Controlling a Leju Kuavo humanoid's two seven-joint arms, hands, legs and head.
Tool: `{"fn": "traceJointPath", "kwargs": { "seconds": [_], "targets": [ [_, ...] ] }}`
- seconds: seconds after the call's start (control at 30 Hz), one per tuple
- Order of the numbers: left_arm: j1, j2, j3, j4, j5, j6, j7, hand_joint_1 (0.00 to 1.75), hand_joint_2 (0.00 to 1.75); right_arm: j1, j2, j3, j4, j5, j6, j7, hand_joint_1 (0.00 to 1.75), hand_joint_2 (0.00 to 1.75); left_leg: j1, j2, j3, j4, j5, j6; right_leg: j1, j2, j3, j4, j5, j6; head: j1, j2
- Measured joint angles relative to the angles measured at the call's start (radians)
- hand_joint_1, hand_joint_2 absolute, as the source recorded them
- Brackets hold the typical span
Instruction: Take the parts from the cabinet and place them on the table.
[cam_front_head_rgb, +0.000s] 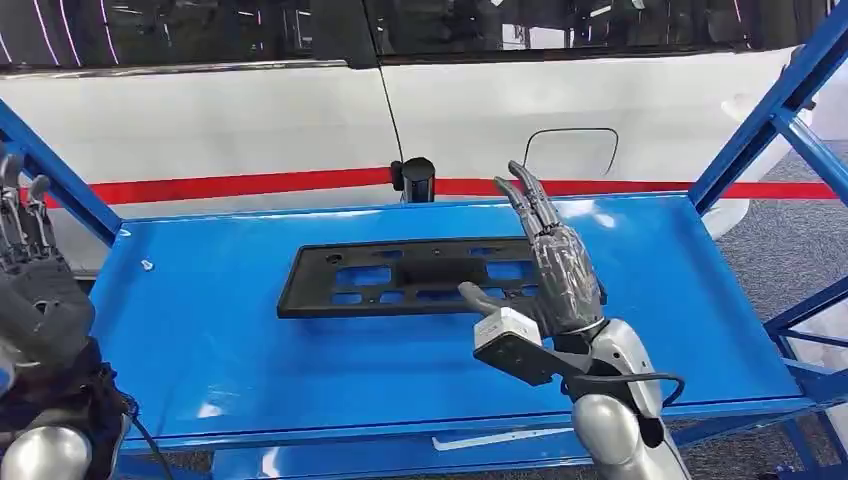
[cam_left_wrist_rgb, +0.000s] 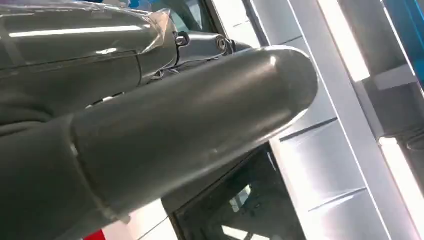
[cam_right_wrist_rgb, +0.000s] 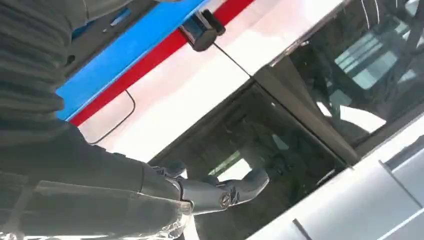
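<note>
The black plate (cam_front_head_rgb: 420, 278) is lying flat on the blue counter (cam_front_head_rgb: 250, 350). The right hand (cam_front_head_rgb: 555, 270) is hovering over its end, fingers spread and empty; the left hand (cam_front_head_rgb: 35, 290) is waiting raised, also released. A thin flat plate is risking slipping from the fingers.

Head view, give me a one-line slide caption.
Right hand raised open over the black plate lying flat on the blue table; left hand open at the table's edge.
</note>
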Motion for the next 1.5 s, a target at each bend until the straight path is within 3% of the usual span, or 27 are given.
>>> {"fn": "traceJointPath", "kwargs": {
  "seconds": [0.33, 0.6, 0.83, 1.0, 1.5],
  "targets": [
    [-0.085, 0.018, 0.000, 0.063, 0.027, 0.016, -0.006, 0.00, 0.00, -0.007, -0.091, 0.114, 0.120, -0.076, 0.004, -0.053, 0.00, 1.75, 0.000, 0.000, 0.000, 0.000, 0.001, 0.001, 0.000, 0.000, 0.001, 0.001, 0.000, 0.001, 0.000, 0.000],
    [-0.086, 0.068, -0.001, 0.063, 0.086, 0.030, -0.041, 0.00, 0.00, -0.064, -0.106, 0.168, 0.242, -0.109, 0.005, -0.063, 0.00, 1.75, 0.000, 0.000, 0.000, 0.000, 0.001, 0.001, 0.000, 0.000, 0.001, 0.000, -0.001, 0.002, 0.000, 0.000],
    [-0.089, 0.083, -0.019, 0.070, 0.089, 0.025, -0.052, 0.00, 0.00, -0.071, -0.119, 0.184, 0.313, -0.097, -0.037, -0.055, 0.00, 1.75, 0.000, 0.000, 0.000, 0.000, 0.001, 0.001, 0.000, 0.000, 0.000, 0.000, -0.001, 0.002, 0.000, 0.000],
    [-0.130, 0.082, -0.044, 0.086, 0.062, 0.016, -0.023, 0.00, 0.00, -0.071, -0.116, 0.192, 0.356, -0.041, -0.063, -0.033, 0.00, 1.75, 0.000, 0.000, 0.000, 0.000, 0.001, 0.001, 0.000, 0.000, 0.001, 0.000, -0.001, 0.003, 0.000, 0.000],
    [-0.142, 0.071, -0.058, 0.095, 0.027, -0.005, 0.004, 0.00, 0.00, -0.090, -0.020, 0.200, 0.499, 0.175, -0.175, 0.046, 0.00, 1.75, 0.001, 0.000, 0.000, 0.000, 0.001, 0.001, 0.000, 0.001, 0.001, 0.001, -0.001, 0.002, 0.000, 0.000]
  ]
}}
